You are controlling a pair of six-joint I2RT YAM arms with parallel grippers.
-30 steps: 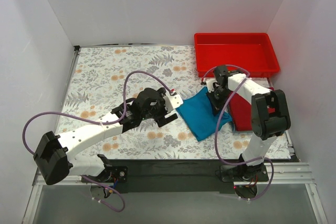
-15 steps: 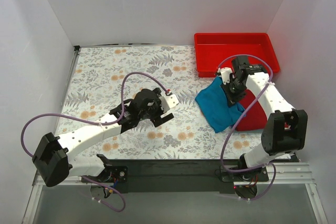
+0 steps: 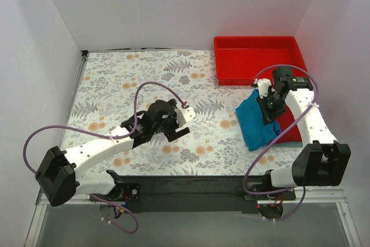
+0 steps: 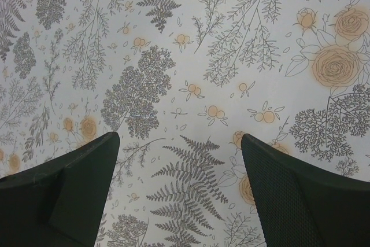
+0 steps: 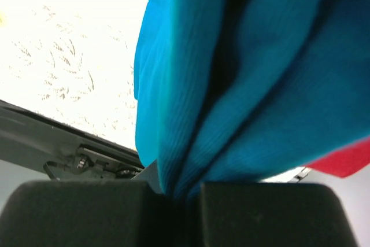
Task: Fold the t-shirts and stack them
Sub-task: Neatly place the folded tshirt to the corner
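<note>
The teal-blue t-shirt hangs folded from my right gripper, which is shut on its upper edge; in the right wrist view the cloth drapes out from between the closed fingers. It hangs over the red t-shirt, which lies folded at the table's right edge and also shows in the right wrist view. A bluish third shirt shows at its edge under the red one. My left gripper is open and empty over the flowered cloth at mid-table, its fingers wide apart.
A rigid red plastic tray stands at the back right, just behind the right gripper. The flowered tablecloth covers the table. White walls close in on the left, back and right.
My right gripper has carried the teal-blue shirt to the right, from mid-table to over the red shirt. My left gripper has stayed open and drawn back a little.
</note>
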